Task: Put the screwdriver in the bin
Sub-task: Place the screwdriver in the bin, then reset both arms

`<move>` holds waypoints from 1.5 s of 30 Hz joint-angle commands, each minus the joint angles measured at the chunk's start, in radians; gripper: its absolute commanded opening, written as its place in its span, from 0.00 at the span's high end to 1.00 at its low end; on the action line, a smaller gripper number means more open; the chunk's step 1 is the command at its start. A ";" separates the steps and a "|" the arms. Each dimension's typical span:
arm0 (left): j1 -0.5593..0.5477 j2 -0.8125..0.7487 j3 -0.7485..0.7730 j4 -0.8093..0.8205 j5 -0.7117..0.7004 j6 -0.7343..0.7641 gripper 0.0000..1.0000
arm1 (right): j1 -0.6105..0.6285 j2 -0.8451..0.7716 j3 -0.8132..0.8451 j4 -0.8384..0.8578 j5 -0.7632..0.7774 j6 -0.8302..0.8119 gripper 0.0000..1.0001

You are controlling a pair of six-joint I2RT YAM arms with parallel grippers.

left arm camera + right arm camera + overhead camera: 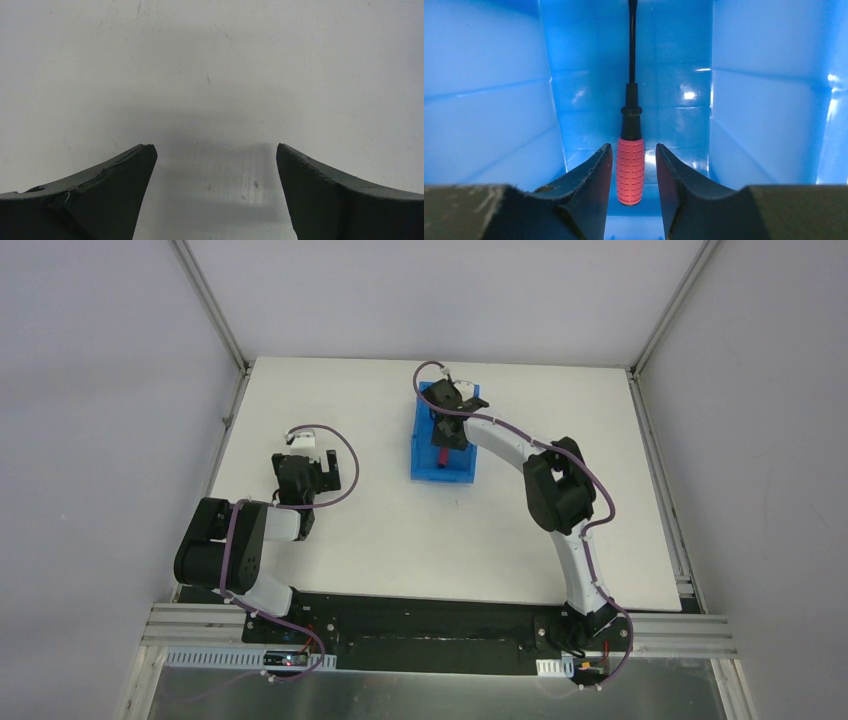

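The screwdriver, with its red ribbed handle and thin black shaft, points away from me inside the blue bin. My right gripper is lowered into the bin and straddles the handle, with a narrow gap showing on each side, so it is open. From above, the bin sits at the table's back centre, with a bit of the red handle showing under the right gripper. My left gripper is open over bare table, far to the left.
The bin's blue walls stand close on both sides of the right fingers. The white table ends at grey walls and metal frame posts on the left, right and back.
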 commanded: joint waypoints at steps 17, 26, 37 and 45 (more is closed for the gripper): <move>0.012 -0.018 -0.001 0.029 0.006 -0.007 0.01 | 0.014 -0.188 0.120 -0.012 0.074 -0.114 0.44; 0.012 -0.019 -0.001 0.029 0.006 -0.006 0.01 | 0.013 -0.257 0.134 -0.013 0.091 -0.184 0.02; 0.012 -0.018 -0.001 0.029 0.006 -0.006 0.01 | -0.059 -0.440 -0.030 -0.014 0.110 -0.257 0.02; 0.012 -0.019 -0.001 0.029 0.006 -0.006 0.01 | -0.224 -0.586 -0.203 -0.013 0.047 -0.285 0.02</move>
